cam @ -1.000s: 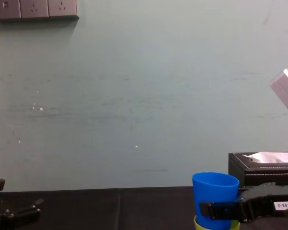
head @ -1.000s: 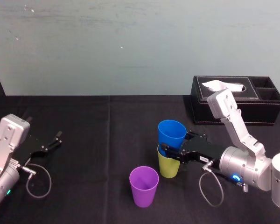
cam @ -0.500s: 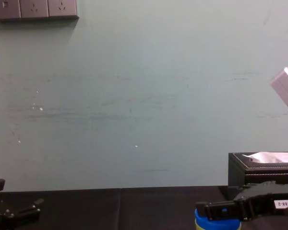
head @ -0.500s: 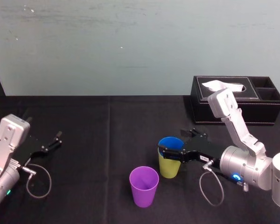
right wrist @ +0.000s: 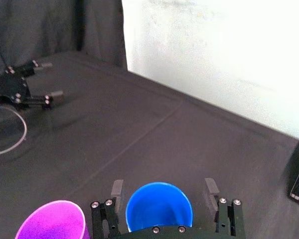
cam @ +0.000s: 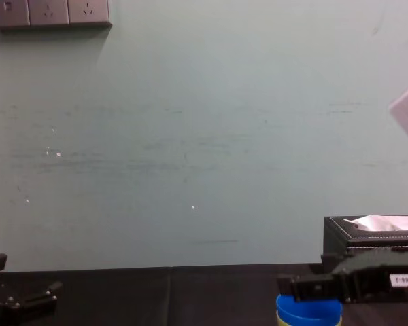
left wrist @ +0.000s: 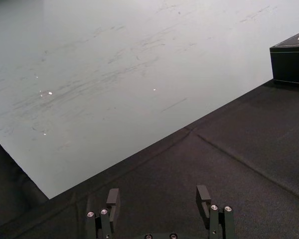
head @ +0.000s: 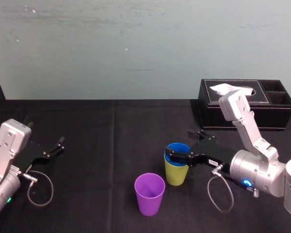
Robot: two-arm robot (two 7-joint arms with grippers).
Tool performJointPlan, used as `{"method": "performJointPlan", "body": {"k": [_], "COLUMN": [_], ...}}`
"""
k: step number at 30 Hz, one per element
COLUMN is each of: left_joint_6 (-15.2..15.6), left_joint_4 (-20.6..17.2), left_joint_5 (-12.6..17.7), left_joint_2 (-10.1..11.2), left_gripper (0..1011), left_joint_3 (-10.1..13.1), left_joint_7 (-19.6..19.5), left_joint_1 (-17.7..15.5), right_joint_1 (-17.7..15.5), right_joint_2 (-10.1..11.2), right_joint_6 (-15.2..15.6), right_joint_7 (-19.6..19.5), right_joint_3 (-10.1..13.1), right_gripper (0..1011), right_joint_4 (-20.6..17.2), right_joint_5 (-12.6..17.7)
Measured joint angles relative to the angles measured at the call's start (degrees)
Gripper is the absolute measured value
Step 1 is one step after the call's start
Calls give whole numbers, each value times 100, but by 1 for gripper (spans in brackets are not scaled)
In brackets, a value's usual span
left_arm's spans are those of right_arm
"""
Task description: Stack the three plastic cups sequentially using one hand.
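Observation:
The blue cup (head: 177,148) sits nested inside the yellow-green cup (head: 175,174) at the table's middle, only its rim showing above. My right gripper (head: 178,144) stands open around the blue cup's rim, and the right wrist view shows a gap between each of its fingers (right wrist: 117,190) and the blue cup (right wrist: 159,209). The purple cup (head: 149,194) stands upright by itself, nearer to me and to the left of the pair; the wrist view shows the purple cup (right wrist: 52,221) beside the gripper. My left gripper (head: 56,145) rests open at the far left with nothing in it.
A black tissue box (head: 247,104) stands at the back right, behind my right arm. A loop of grey cable (head: 39,189) lies by the left arm. Bare black cloth stretches between the cups and the left gripper.
The blue cup has dropped from above into the yellow-green cup. My right gripper has opened off it and risen slightly. The left arm has not moved.

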Motion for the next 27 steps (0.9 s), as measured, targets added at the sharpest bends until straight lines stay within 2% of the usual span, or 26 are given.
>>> {"method": "performJointPlan", "body": {"k": [6,11,17,21,27], "left_joint_6": [0,0,0,0,0], "left_joint_4": [0,0,0,0,0], "left_joint_5": [0,0,0,0,0], "left_joint_2": [0,0,0,0,0], "left_gripper": [1000,1000,1000,1000,1000], "left_joint_3": [0,0,0,0,0], "left_joint_7": [0,0,0,0,0], "left_joint_1": [0,0,0,0,0], "right_joint_1": [-164,-334,-696,-1102,-1610], "right_joint_2": [74,191,474,751,1130], "right_joint_6": [-288,-341,-181,-38,11], "right_joint_7": [-12,-6,18,22,136], "right_joint_3": [110,192,342,504,549], "right_gripper": [1003,1003,1003,1003,1003], "right_joint_4": [-253,-519,-981,-1322,-1662], "right_joint_5": [-3,47,205,405,592]}}
